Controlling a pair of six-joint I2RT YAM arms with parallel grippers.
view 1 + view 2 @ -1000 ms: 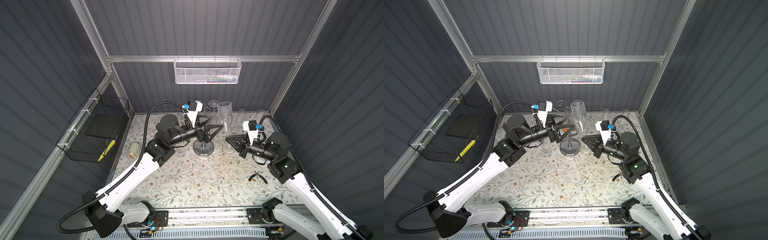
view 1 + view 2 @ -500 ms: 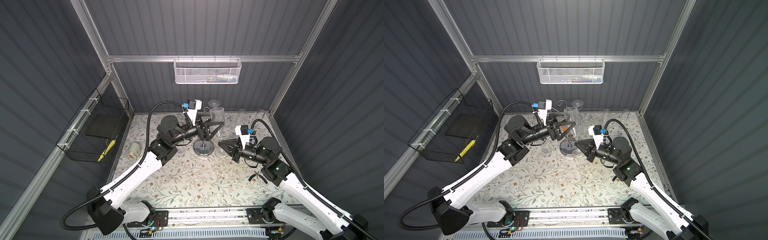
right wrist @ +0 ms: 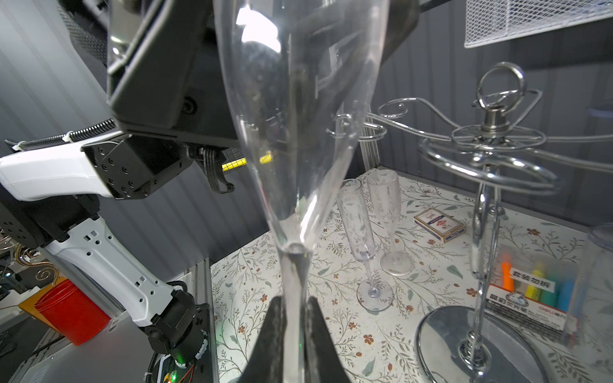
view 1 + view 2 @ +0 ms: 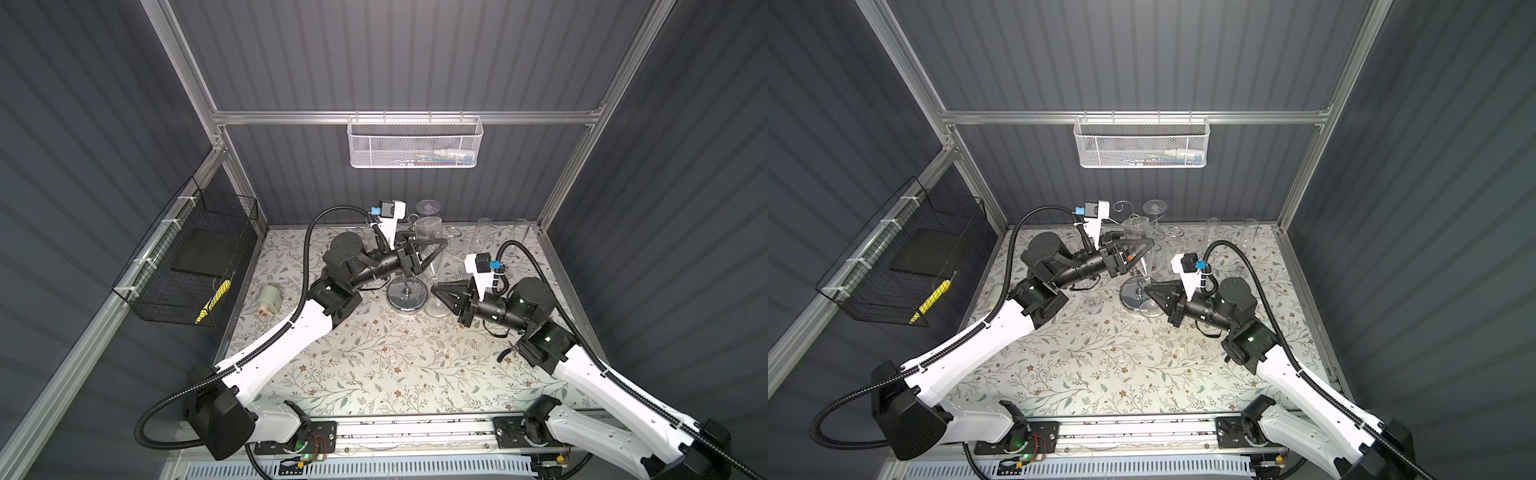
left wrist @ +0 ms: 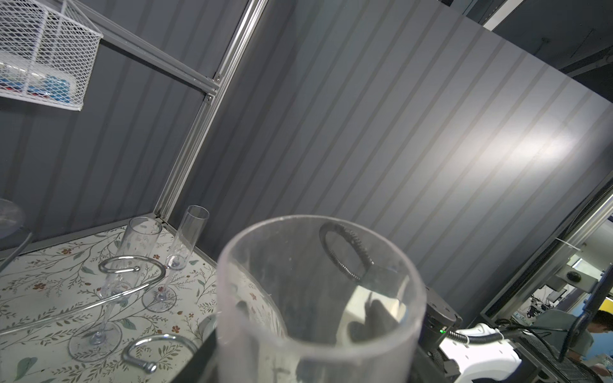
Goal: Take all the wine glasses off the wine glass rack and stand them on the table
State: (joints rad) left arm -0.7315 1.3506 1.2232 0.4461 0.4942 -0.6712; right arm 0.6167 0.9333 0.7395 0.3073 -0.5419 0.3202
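- The right gripper [image 3: 294,300] has its two black fingers pinched tight on the stem of the glass [image 3: 298,132], high up near the bowl.
- That glass is a clear flute, upright with its mouth up. It hangs from none of the arms of the rack [image 4: 405,297].
- In both top views its foot sits low, just beside the rack's shiny round base, on the side toward the right arm. From here I can't tell whether the foot touches the table [image 4: 374,365].
- The left gripper [image 4: 432,251] reaches in from the other side, level with the bowl, with a finger on each side of it. Whether the fingers press on the glass or stand just off it, I can't tell.
- In the left wrist view the rim of the bowl fills the foreground, right in front of that gripper.
- A hanging glass [image 4: 429,206] sits foot-up on one of the rack's arms, at the back.
- A flute [image 4: 482,235] and a second flute [image 4: 519,232] stand upright near the back right corner, well apart from the rack.
- A card box [image 3: 439,225] lies flat on the table behind the rack's pole.
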